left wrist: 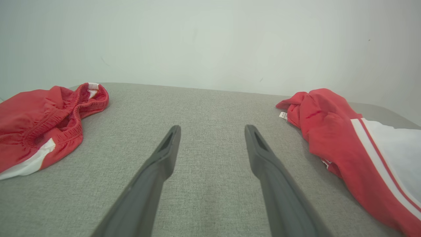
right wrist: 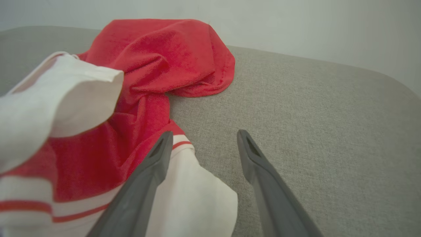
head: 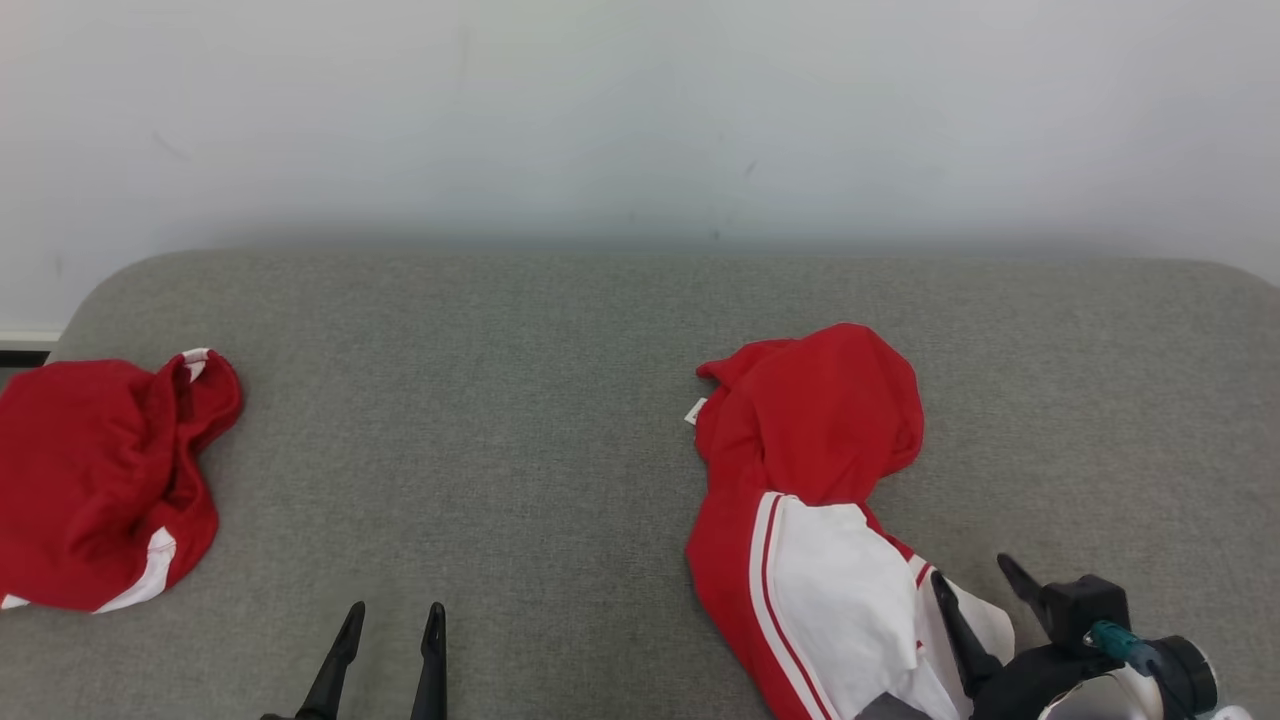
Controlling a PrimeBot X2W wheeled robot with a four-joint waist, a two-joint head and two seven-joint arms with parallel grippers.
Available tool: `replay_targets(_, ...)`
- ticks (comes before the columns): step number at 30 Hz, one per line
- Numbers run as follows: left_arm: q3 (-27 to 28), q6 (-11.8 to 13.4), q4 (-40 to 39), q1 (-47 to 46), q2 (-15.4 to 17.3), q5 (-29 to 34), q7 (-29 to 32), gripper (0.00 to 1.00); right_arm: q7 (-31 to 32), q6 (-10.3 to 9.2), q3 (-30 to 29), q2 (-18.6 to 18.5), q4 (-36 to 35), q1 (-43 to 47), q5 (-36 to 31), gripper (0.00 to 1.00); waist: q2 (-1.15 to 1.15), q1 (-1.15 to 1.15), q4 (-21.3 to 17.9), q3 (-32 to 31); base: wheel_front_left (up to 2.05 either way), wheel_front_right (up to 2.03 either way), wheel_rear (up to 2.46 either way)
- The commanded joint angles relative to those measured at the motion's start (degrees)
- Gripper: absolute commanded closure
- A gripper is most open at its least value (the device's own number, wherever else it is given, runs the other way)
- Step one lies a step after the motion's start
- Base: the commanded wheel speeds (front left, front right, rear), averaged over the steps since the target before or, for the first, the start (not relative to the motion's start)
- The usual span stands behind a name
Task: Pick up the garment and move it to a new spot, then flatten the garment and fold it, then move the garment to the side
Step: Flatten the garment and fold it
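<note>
Wide grey woven-fabric padded surface [head: 520, 400] with rounded corners runs right across the head view, a plain pale wall [head: 640, 120] behind it at 12 o'clock.

On to the garment [head: 810, 430], the red soft jersey with white panels: it lies crumpled on the grey surface at about 4 o'clock from the middle of the head view. The red bunch is at the far end, and a white panel edged with red-and-white stripes runs down toward the near edge. From the right wrist view the garment [right wrist: 164, 56] sits at 10 o'clock, one white fold humped up close to the lens.

Over at 8 o'clock in the head view, well apart from the jersey, lies a second crumpled red fabric piece with a gathered elastic band and a white stripe [head: 90, 480].

Now the right gripper [head: 970, 568], down at 5 o'clock: two long dark fingers spread wide, nothing clamped between them. In its own wrist view, the right gripper [right wrist: 204, 133] has one finger over the jersey's white corner and the other over bare grey surface. Whether that finger touches the cloth, I can't tell.

The left gripper [head: 397, 610] is at 7 o'clock, fingers apart and empty over bare grey surface, between the two red pieces.

Smallest item: a little white sewn-in tag [head: 695, 411] at the jersey's 9 o'clock edge. Its print is too small to read.
</note>
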Motion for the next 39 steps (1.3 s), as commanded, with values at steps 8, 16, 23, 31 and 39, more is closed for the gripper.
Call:
replay_targets(8,0.69,-0.27,-0.13,0.45,-0.05,-0.39,-0.17,0.0,4.52,-0.13,6.92,-1.35,8.96,-3.53,3.45,0.93,0.0,0.0,1.65,0.68,0.0,0.0,0.0)
replay_targets(16,0.46,-0.16,-0.18,-0.94,-0.06,-0.68,-0.17,0.0,3.75,-0.13,9.17,-5.76,9.76,-9.75,6.21,1.0,0.0,0.0,1.79,1.92,0.0,0.0,0.0)
replay_targets(23,-0.25,-0.24,0.08,-2.65,-0.05,-0.89,-0.17,0.0,3.9,-0.13,7.01,-13.18,11.55,-20.11,5.29,1.0,0.0,0.0,3.71,3.13,0.0,0.0,0.0)
replay_targets(31,-0.78,-0.3,0.39,-3.54,-0.06,-1.98,-0.17,0.0,6.81,-0.13,7.23,-19.62,16.82,-28.95,3.06,0.89,0.0,0.0,6.53,4.52,0.0,0.0,0.0)
replay_targets(39,-0.7,0.42,0.92,-1.95,-0.05,-2.05,-0.17,0.0,3.2,-0.13,6.18,-17.85,20.38,-30.32,2.39,0.0,0.0,0.0,5.95,2.51,0.0,0.0,0.0)
